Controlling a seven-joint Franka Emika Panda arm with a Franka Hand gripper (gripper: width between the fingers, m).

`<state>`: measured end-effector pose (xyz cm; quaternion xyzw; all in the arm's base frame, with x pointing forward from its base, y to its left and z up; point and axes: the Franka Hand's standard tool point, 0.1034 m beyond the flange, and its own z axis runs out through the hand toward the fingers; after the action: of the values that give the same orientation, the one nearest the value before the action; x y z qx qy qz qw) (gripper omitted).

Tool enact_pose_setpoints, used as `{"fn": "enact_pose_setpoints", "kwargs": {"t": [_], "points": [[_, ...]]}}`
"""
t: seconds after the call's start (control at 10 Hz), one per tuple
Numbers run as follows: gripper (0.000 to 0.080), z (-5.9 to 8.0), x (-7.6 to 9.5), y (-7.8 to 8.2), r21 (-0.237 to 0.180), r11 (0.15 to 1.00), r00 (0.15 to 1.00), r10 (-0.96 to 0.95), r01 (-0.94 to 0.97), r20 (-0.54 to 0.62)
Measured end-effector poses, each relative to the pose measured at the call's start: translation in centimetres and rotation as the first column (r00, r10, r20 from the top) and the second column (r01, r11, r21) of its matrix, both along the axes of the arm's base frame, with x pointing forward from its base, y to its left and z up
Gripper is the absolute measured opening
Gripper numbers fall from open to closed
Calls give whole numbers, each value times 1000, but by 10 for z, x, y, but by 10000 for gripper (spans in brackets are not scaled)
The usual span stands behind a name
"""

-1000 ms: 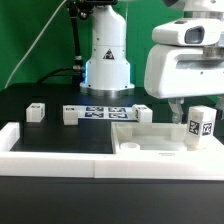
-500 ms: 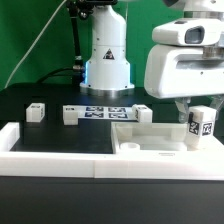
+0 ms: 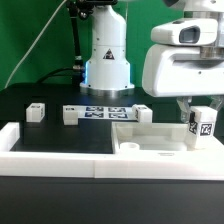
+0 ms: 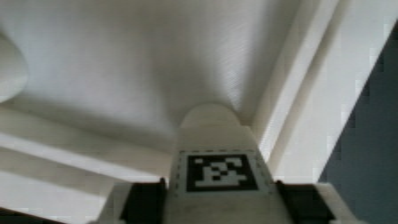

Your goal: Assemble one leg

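- Got the small white plastic rectangular leg (image 3: 203, 124) pinched in the gripper (image 3: 200, 112): jaws narrow, closed onto its two sides. Wrist view has dark fingers (image 4: 143, 203) flanking the tagged face.
- Standing straight below the jaws, long axis upright, tag toward the exterior camera.
- Parked over the large white square tray-like part (image 3: 150, 142), at the tray's corner on the exterior view's right. The leg is resting on the tray floor.
- Guessing a seat-it-in-the-corner move next, so keep it plumb and off the tray's raised rim.
- Just behind the tray's back rim: a spare small white block (image 3: 144, 114).
- Further from the tray, toward the exterior view's left: the marker board (image 3: 107, 112) and two more blocks on the black counter (image 3: 60, 130). Well apart from that corner, blocking nothing.
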<state>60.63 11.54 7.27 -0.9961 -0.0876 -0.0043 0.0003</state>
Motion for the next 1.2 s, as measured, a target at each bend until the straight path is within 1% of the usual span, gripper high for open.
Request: {"fn": "enact_pose_setpoints", "kwargs": {"t": [0.2,0.3,0.5,0.6,0.8,0.9,1.1,1.2], "points": [[291,-1,1,1,14,981,981,-193,193,20],[291,-1,2,2,31,952,952,-305,304,28],[291,-1,2,6,68,857,857,-514,511,33],[292,-1,2,8,78,792,793,-609,606,27],[292,-2,1,13,86,622,624,-781,778,4],[292,-3,1,14,89,510,513,-858,855,-9],[292,-3,1,14,92,324,329,-943,942,-44],[292,-3,2,13,94,290,296,-953,952,-59]]}}
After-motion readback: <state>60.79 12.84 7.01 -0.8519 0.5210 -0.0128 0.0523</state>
